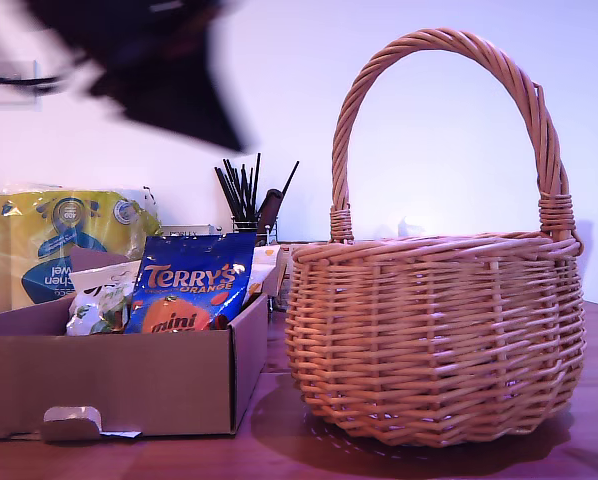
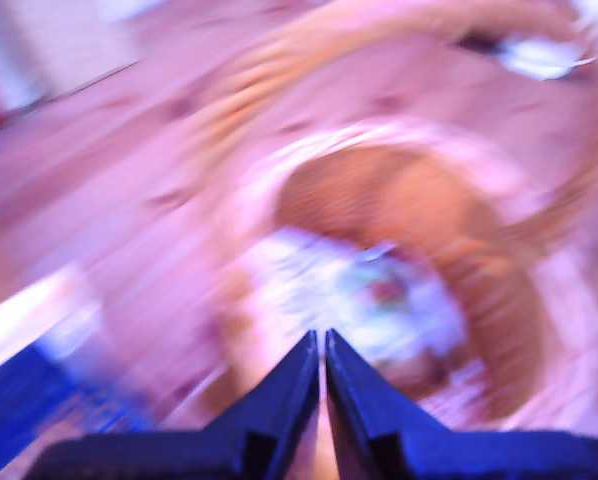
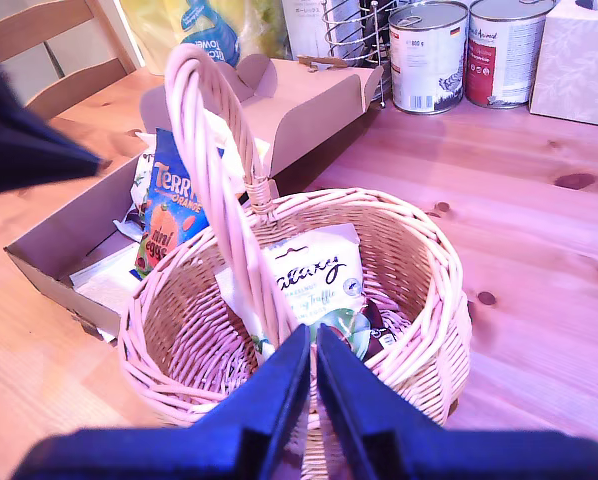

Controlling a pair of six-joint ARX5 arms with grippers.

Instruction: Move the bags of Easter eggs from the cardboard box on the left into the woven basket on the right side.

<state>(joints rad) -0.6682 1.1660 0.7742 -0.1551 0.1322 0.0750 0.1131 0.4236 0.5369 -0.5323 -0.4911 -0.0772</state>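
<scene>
Black and pointed, my first tool (image 2: 320, 345) has its two jaws pressed together with nothing between them; its view is badly smeared, showing only the round wicker shape of the woven basket (image 2: 409, 270) below and a pale blur of packets inside it. My second tool (image 3: 313, 345) is likewise closed tight and empty, poised above the basket's near rim, close by the foot of the arched handle (image 3: 214, 170).

Inside the basket lies a white Galaxy bag (image 3: 314, 275), with a white-green packet (image 3: 341, 328) and something dark tucked under its lower edge. Just beside the basket, almost touching it, is the cardboard box (image 3: 69, 225). A blue Terry's Orange bag (image 1: 192, 283) stands propped upright in it, and a white-green bag (image 1: 101, 300) leans next to that, toward the exterior view's left.

In the exterior view the box sits at the left and the basket at the right, both on the wooden counter (image 3: 539, 240). A dark blurred arm (image 1: 144, 55) hangs high above the box; I cannot tell which arm it is. Behind the box is a yellow kitchen towel pack (image 1: 64, 240) and a holder of black sticks (image 1: 247, 190). Two tins (image 3: 464, 52) and a patterned tissue box (image 3: 579, 60) stand farther back on the counter.
</scene>
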